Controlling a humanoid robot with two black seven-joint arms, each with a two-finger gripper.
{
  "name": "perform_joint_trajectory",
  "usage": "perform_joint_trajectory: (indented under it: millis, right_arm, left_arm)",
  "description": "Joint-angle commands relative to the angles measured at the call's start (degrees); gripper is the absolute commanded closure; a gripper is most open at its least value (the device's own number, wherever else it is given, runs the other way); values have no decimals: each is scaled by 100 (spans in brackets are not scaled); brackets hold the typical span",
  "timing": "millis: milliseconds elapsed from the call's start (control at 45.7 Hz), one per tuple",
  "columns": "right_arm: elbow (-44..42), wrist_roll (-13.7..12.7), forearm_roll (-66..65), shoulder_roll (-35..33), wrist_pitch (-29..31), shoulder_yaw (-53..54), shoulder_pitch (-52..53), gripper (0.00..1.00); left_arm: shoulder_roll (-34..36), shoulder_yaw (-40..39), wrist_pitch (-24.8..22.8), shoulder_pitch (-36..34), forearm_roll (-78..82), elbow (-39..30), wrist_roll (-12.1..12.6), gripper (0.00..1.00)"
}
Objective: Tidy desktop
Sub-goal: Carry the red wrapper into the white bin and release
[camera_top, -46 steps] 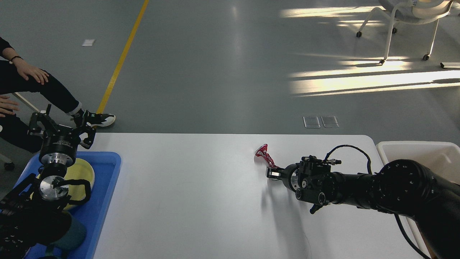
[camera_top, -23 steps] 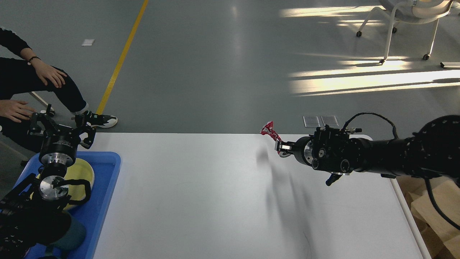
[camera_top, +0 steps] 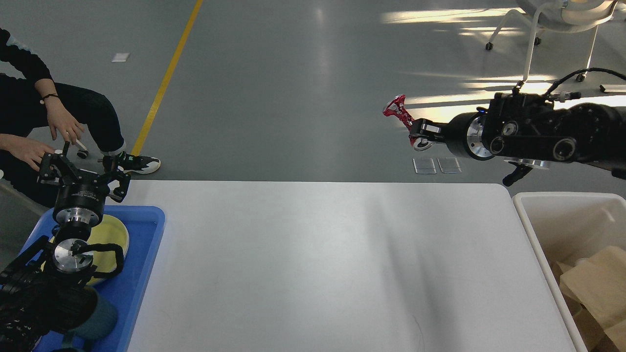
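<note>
The desktop (camera_top: 313, 264) is a wide white tabletop with rounded corners. My right gripper (camera_top: 418, 134) is shut on a crushed red can (camera_top: 398, 110) and holds it high above the table's far right edge. My left gripper (camera_top: 83, 168) is open and empty, raised over the far end of the blue tray (camera_top: 142, 274) at the table's left.
A yellow-green plate (camera_top: 115, 234) lies in the blue tray. An off-white bin (camera_top: 538, 215) with brown paper pieces stands at the table's right. A seated person (camera_top: 54, 122) is at the far left. A white chair (camera_top: 557, 19) stands on the floor far right.
My right gripper has lifted the red can off the tabletop, up and to the right. The bin is uncovered. The person's hands have moved. The left arm is still.
</note>
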Motion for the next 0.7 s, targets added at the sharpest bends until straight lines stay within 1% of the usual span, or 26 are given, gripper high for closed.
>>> perform_joint_trajectory:
  millis: [0,109,241,350,438,503,525,569,635,679]
  right_arm:
    - [-398,-26,13,-368,-23,-4,-297,65]
    - [-951,-53,21,-737,-85,5,-930,65]
    - [-1874,-44,21,-1176,-94,23,-1747,65]
    - [-2630,-44,30,-1291,-103,163,-2538,64]
    - [-3079,-26,162,-1344,-103,356,-3118,63]
    - [-3299,-17,329,-1344,-94,471,-3566,59]
    - [-3369,-26,355,-1344,-94,488,-3698,57]
    - [-3501,-26,399,-1326,-94,515,-3945,50]
    - [-3659,-26,408,-1274,-103,524,-4182,32]
    - [-3747,-35,408,-1239,-111,532,-4271,17]
  left_arm:
    - [0,-1,0,0,-3,0,0,4]
    - [0,-1,0,0,6,0,0,4]
    - [0,-1,0,0,-3,0,0,4]
    - [0,-1,0,0,6,0,0,4]
    - [0,-1,0,0,-3,0,0,4]
    - [0,-1,0,0,-3,0,0,4]
    - [0,-1,0,0,6,0,0,4]
    - [0,-1,0,0,-3,0,0,4]
    - [0,-1,0,0,6,0,0,4]
    - [0,-1,0,0,6,0,0,4]
